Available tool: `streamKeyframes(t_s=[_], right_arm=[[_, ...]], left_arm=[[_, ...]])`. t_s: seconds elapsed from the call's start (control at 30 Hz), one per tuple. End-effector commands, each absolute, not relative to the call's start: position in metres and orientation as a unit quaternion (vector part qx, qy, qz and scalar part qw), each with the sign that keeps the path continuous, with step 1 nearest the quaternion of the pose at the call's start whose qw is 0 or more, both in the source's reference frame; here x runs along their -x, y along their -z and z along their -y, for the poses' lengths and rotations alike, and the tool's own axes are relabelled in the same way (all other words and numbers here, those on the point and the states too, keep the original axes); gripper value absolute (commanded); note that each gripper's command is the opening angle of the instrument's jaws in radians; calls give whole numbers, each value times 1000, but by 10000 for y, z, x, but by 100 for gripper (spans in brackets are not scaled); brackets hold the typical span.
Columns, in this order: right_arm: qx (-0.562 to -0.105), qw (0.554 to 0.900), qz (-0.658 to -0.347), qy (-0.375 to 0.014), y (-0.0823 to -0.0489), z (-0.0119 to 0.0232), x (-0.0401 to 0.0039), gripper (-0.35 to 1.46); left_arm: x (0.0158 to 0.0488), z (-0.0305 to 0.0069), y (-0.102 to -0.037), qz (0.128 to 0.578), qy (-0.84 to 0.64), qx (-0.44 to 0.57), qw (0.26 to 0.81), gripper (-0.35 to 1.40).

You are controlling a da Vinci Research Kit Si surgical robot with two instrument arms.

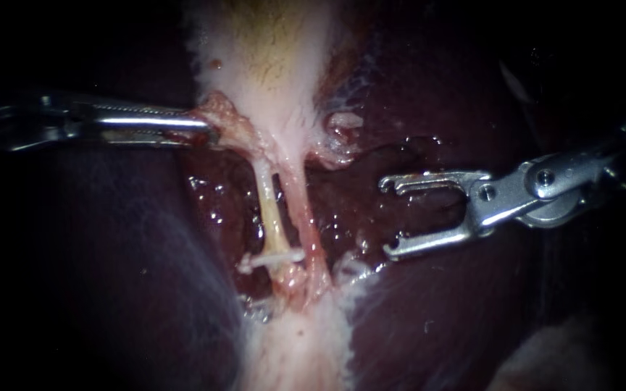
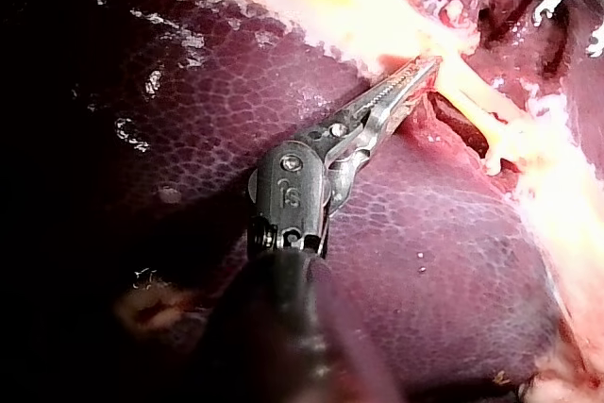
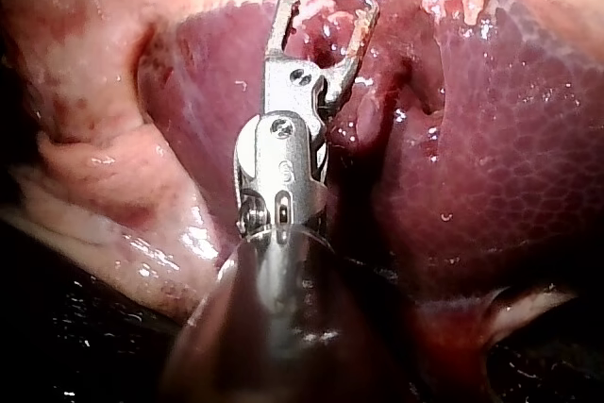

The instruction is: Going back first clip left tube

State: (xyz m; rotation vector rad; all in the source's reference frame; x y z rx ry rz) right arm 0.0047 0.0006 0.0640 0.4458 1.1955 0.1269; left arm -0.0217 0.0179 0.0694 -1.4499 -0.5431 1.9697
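The clip (image 1: pixel 277 257) sits across the left tube (image 1: pixel 271 206), low down, just above where the tube runs into the pale tissue at the foot of the endoscope view. It lies crosswise and looks closed around the tube, with one end poking out on the liver (image 1: pixel 110 289) side. The right tube (image 1: pixel 304 217), pinker, runs just beside it and carries no clip that I can see.

The right instrument (image 1: pixel 391 219) stands off to the right of both tubes, over dark liver. Its jaws are wide apart and hold nothing; no clip shows between them. The right wrist view agrees: the right instrument (image 3: pixel 326 5) has its two hooked tips spread, with only wet tissue beyond them.

The left instrument (image 1: pixel 208 130) comes in level from the left. Its jaws are closed on a bit of pink tissue (image 1: pixel 219 116) at the edge of the gallbladder (image 1: pixel 269 58), where it narrows toward the tubes. In the left wrist view the left instrument (image 2: pixel 415 82) has its toothed jaws pinched on that same pale edge, drawing it sideways.

By my reading the clipping itself is done. The retreat looks well along, since the empty jaws are clear of the tubes. What is left is to draw the right instrument farther out, while the left instrument's hold keeps the tubes spread.
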Motion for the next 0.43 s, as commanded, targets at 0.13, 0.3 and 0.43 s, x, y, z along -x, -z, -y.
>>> streamKeyframes(t_s=[0.13,0.3,0.43], right_arm=[[-208,801,-558,-59,-640,-6,-47,50],[-208,801,-558,-59,-640,-6,-47,50],[-208,801,-558,-59,-640,-6,-48,50]], left_arm=[[229,-178,-705,208,-747,550,309,-35],[231,-176,-708,208,-748,550,307,-35],[230,-176,-708,208,-748,550,307,-35]])
